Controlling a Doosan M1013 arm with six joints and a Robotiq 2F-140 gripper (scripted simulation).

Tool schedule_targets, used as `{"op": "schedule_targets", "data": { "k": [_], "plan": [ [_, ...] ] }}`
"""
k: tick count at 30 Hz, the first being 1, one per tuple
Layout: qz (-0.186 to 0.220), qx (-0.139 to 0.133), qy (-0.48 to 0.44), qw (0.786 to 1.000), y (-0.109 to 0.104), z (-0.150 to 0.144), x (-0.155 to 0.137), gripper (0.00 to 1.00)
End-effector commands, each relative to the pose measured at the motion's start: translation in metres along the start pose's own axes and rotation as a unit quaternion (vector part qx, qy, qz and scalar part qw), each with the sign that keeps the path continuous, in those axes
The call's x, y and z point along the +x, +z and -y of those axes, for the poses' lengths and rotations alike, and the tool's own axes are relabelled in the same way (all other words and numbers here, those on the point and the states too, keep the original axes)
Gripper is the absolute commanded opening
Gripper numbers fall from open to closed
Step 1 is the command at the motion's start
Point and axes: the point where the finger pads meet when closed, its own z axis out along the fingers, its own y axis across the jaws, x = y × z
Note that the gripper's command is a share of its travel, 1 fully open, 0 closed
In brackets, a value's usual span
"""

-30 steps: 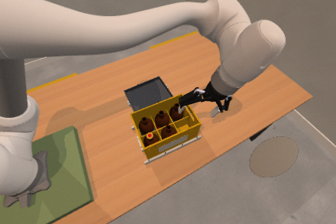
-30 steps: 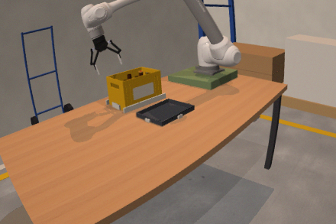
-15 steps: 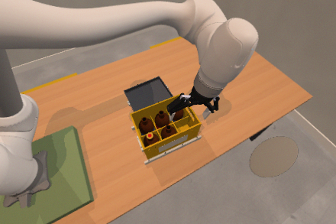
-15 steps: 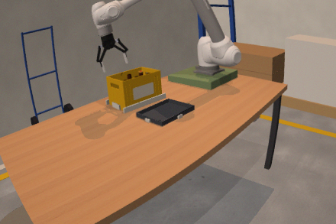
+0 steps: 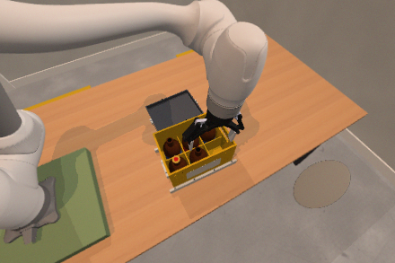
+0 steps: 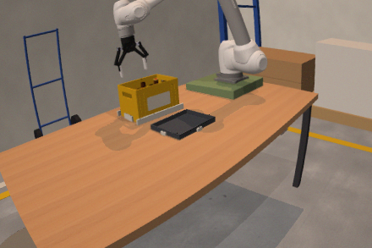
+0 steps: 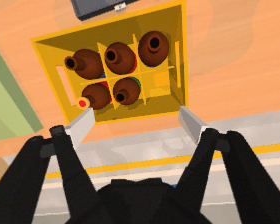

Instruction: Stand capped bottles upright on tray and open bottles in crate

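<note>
A yellow crate [image 5: 226,153] [image 6: 128,100] [image 7: 48,65] with six compartments stands on the wooden table. It holds several brown bottles, all upright. One bottle [image 5: 176,161] [image 7: 93,96] at a near corner has a red cap. The others, such as the one at the far end of the back row [image 7: 153,47], show dark open mouths. One corner compartment [image 7: 161,85] is empty. A dark, empty tray [image 5: 175,108] [image 6: 182,121] [image 7: 91,7] lies right beside the crate. My gripper [image 5: 213,132] [image 6: 132,68] [image 7: 136,114] is open and empty. It hangs above the crate's end, clear of the bottles.
The arm's green base plate [image 5: 76,200] [image 6: 224,87] sits at one end of the table. The table edge runs close behind the crate on the gripper's side. Two blue hand trucks, one of them [image 6: 42,83] on the left, stand by the wall.
</note>
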Motion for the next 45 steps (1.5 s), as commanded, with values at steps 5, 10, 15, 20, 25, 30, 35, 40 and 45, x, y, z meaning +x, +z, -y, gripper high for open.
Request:
{"op": "schedule_targets", "data": {
  "k": [5, 10, 15, 20, 25, 30, 35, 40, 45],
  "plan": [
    [0.011, -0.022, -0.037, 0.999, 0.002, 0.023, -0.005, 1.0],
    [0.017, -0.035, -0.059, 0.998, 0.003, 0.036, -0.008, 1.0],
    [0.019, -0.037, -0.064, 0.997, 0.003, 0.036, -0.008, 1.0],
    [0.021, -0.043, -0.072, 0.996, 0.003, 0.038, -0.009, 1.0],
    [0.024, -0.048, -0.081, 0.995, 0.003, 0.04, -0.009, 1.0],
    [0.024, -0.049, -0.082, 0.995, 0.003, 0.04, -0.009, 1.0],
    [0.024, -0.049, -0.083, 0.995, 0.003, 0.04, -0.009, 1.0],
    [0.024, -0.049, -0.083, 0.995, 0.003, 0.04, -0.009, 1.0],
    [0.024, -0.049, -0.083, 0.995, 0.003, 0.04, -0.009, 1.0]
  ]
}}
